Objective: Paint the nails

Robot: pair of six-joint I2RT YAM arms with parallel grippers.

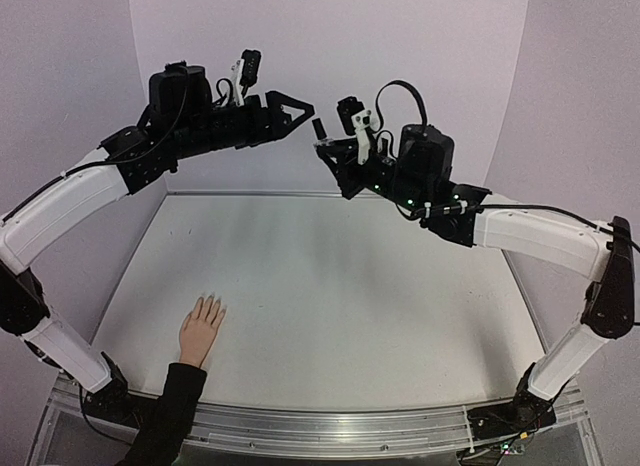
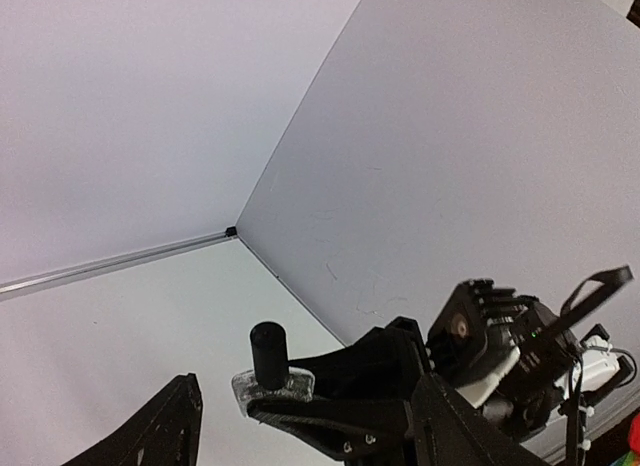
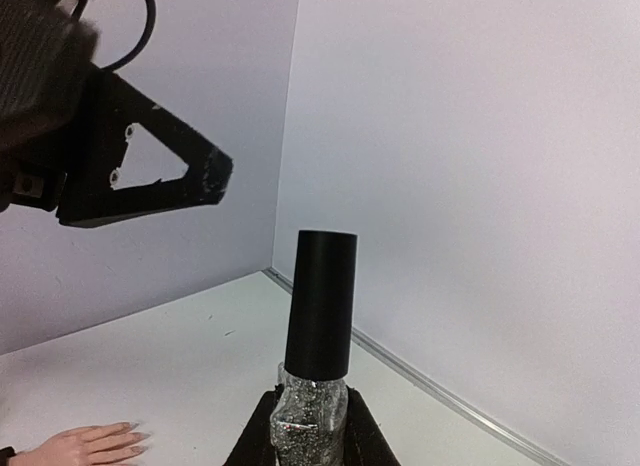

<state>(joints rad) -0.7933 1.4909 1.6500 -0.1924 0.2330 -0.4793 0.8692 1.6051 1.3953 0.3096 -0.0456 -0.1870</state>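
Note:
The pale peach hand [image 1: 202, 331] with a black sleeve lies flat on the white table at the near left, and its tiny nails [image 1: 211, 302] point away from me. It also shows low left in the right wrist view [image 3: 88, 445]. My right gripper [image 1: 324, 151] is high above the table's far middle, shut on a small glitter bottle [image 3: 311, 418] with a tall black cap [image 3: 320, 304], held upright. My left gripper [image 1: 302, 113] is open and empty, just left of the cap and a little above it. In the left wrist view the bottle [image 2: 270, 364] stands between my spread fingers [image 2: 150, 431].
White walls close the table at the back and on both sides. An aluminium rail [image 1: 330, 429] runs along the near edge between the arm bases. Both arms arch high over the table [image 1: 340, 306].

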